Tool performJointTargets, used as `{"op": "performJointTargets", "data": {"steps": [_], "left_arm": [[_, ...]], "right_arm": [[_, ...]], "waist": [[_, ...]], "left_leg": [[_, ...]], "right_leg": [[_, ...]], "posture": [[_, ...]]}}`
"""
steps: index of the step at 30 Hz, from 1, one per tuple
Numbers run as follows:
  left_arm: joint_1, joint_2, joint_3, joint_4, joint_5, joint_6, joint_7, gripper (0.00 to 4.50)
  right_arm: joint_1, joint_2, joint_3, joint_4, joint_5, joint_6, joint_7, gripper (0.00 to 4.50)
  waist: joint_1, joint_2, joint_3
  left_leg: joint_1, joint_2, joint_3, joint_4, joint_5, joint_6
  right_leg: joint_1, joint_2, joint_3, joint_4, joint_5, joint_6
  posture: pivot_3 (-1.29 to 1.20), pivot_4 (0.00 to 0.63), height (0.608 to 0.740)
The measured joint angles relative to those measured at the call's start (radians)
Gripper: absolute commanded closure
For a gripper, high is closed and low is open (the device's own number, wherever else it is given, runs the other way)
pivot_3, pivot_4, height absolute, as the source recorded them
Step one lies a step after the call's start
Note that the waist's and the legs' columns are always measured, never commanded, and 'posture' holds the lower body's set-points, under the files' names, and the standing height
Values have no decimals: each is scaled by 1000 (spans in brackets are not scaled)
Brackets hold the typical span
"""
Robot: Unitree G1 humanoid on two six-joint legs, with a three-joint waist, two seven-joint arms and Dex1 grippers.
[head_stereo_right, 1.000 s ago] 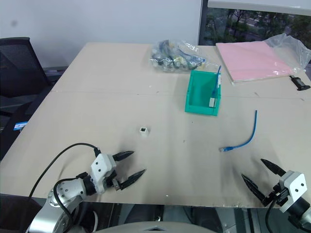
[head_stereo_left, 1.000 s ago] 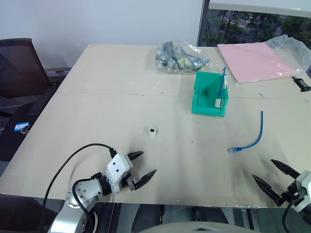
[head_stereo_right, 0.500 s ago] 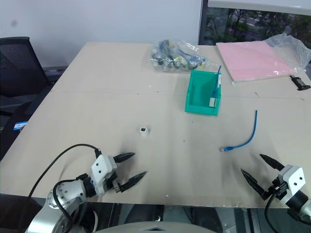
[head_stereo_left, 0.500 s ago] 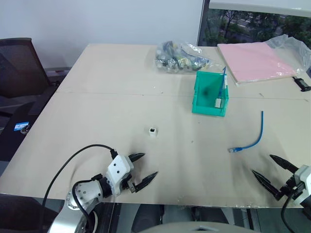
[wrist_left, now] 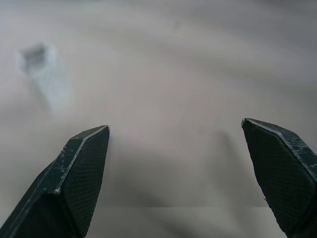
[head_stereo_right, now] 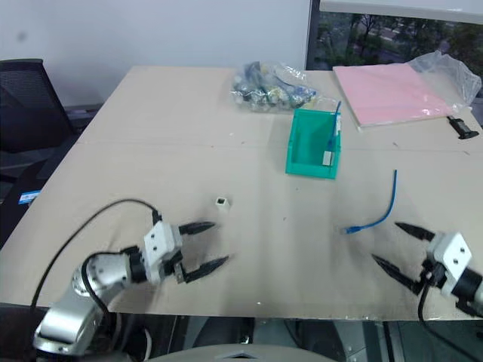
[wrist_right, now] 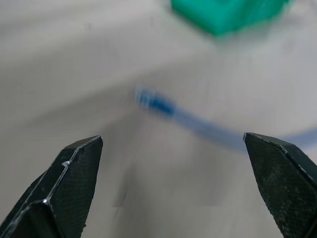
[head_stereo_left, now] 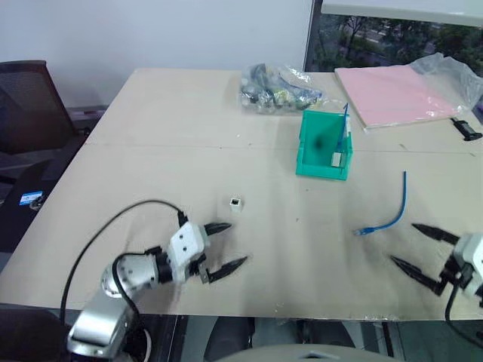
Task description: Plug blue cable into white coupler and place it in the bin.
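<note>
Two tools, both spread wide and holding nothing, sit low over the near edge of the tabletop.

Left tool: we see its two black fingers apart, pointing inward across the tabletop, just inside the near edge. Bare surface lies all round it.

Coupler: small white block, alone on the tabletop, near the left tool and just beyond its farther finger, not touching it. Our left wrist view shows it as a pale blur ahead of the fingers and off to one side.

Right tool: fingers apart, at the near right corner, close to the right edge.

Cable: blue, curved, lying flat; its plug end lies near the right tool's fingers, apart from them. In our right wrist view it crosses ahead between the spread fingers.

Bin: green, upright, mid-tabletop toward the far side, well apart from both tools. A blue cord and a white piece stand inside against its right wall.

Bag: clear, full of parts, just beyond the bin.

Pink pack: at the far right corner, reaching the right edge.

Open run: we note a wide bare stretch between coupler, cable and bin.
</note>
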Motion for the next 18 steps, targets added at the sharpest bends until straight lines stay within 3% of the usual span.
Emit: {"op": "performJointTargets", "data": {"steps": [7,13,16,18], "left_arm": [[-298,98,-50,-73,-180,238,-149,124],[-456,107,-88,-38,-219,362,-193,124],[-482,106,-104,-11,-207,378,-189,0],[-488,106,-105,-3,-202,388,-187,0]], "right_arm": [[-269,-148,185,66,-97,156,75,0],[-469,-152,318,237,-134,194,185,0],[-514,-145,347,285,-141,189,222,653],[-530,-141,367,303,-146,184,244,1428]], "waist": [[1,-3,2],[1,-3,4],[1,-3,4],[1,-4,4]], "left_leg": [[-6,-2,-1,2,0,0],[-17,-2,-12,10,0,0],[-17,-3,-14,11,0,0],[-17,-3,-14,11,0,0]], "right_leg": [[-7,4,1,0,0,2],[-14,9,3,1,0,2],[-14,10,3,1,0,2],[-14,10,3,2,0,2]], "posture": [[0,150,740],[0,150,740],[0,150,740],[0,150,740]]}}
